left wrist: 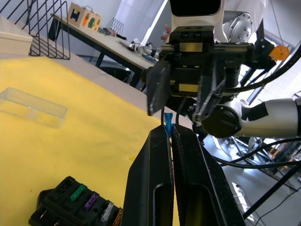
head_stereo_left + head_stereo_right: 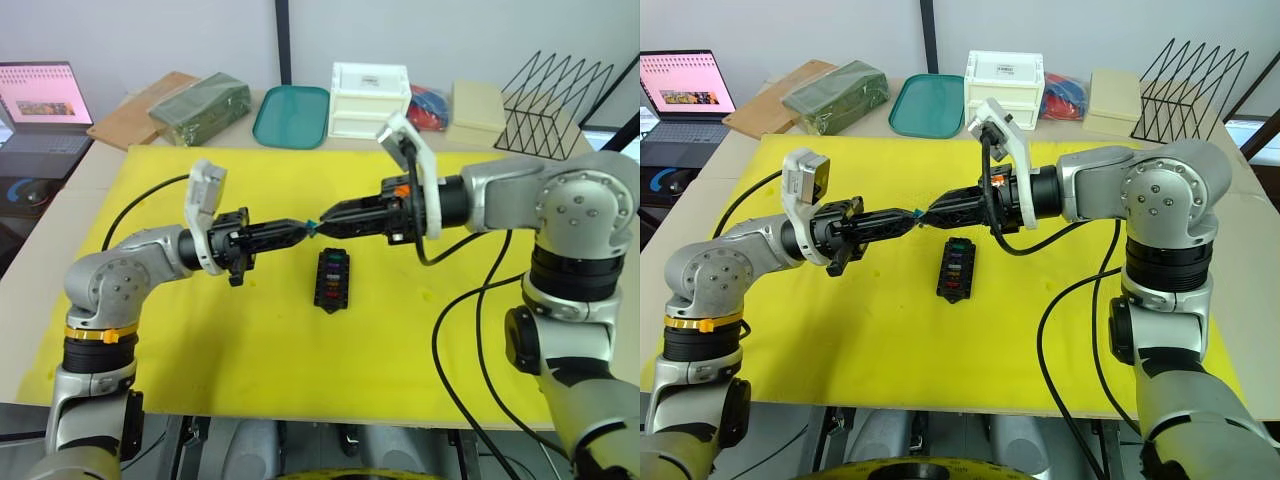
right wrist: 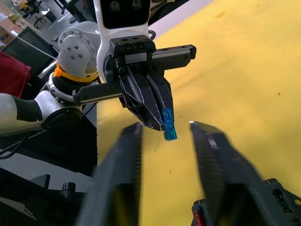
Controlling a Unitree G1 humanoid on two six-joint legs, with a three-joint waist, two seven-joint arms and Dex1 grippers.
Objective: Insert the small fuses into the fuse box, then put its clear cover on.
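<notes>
The black fuse box point(image 2: 330, 280) lies on the yellow mat point(image 2: 200, 340) with several small fuses seated in its slots; green, purple and grey ones show in the left wrist view point(image 1: 89, 197). Above and behind it my left gripper point(image 2: 303, 229) is shut on a teal fuse point(image 3: 169, 128), which sticks out past its tips. My right gripper point(image 3: 165, 126) faces it tip to tip, open, one finger on each side of that fuse and apart from it. The clear cover point(image 1: 32, 107) lies flat on the mat, away from the box.
Along the table's back edge stand a teal tray point(image 2: 291, 115), a white drawer box point(image 2: 369, 98), a cream box point(image 2: 478, 108) and a black wire rack point(image 2: 555, 95). A green block point(image 2: 200, 108) and a laptop point(image 2: 40, 105) are at the back left.
</notes>
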